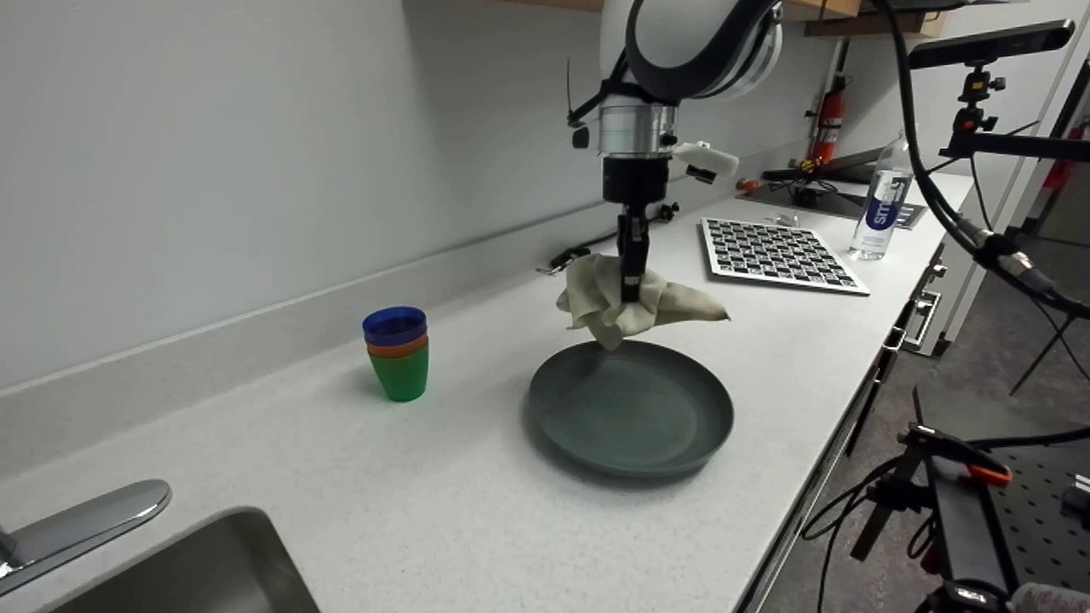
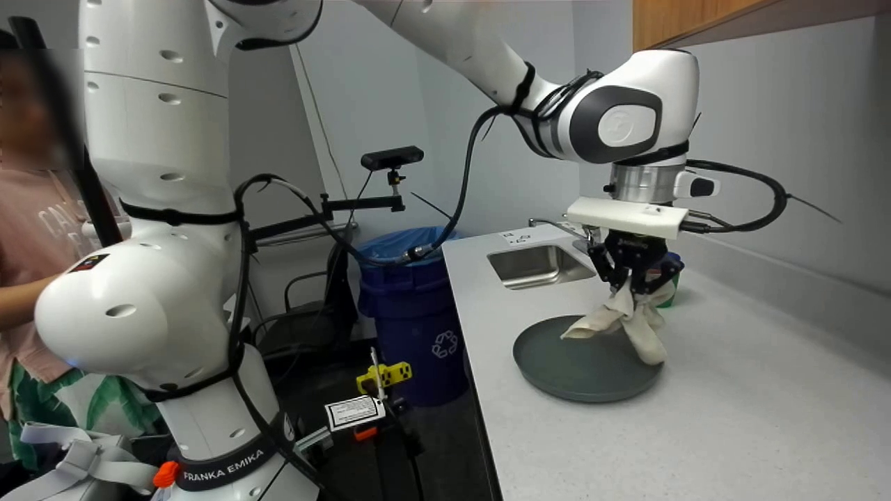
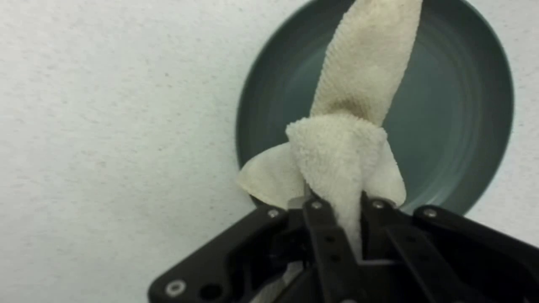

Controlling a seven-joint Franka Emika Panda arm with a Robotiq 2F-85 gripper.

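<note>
Claw [image 3: 340, 206] clamped on a crumpled cream cloth [image 3: 370, 63] — one end hanging over a grey-green plate [image 1: 639, 417] on the tabletop [image 1: 477, 519], three stacked cups [image 1: 400, 362] standing nearby.

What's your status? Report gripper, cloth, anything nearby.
Gripper shut on cloth. Cloth bunched, partly over dark plate; contact unclear. Stacked cups standing apart from plate.

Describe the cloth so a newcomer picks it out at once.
Start from the white counter along the wall and follow the robot arm down to its black pincer. It is shut on the cloth, over the round, grey-green plate. Bunched and cream-coloured with loose corners sticking out, the cloth is limp fabric, while its neighbours, the plate and the stacked cups, are smooth and round.
</note>
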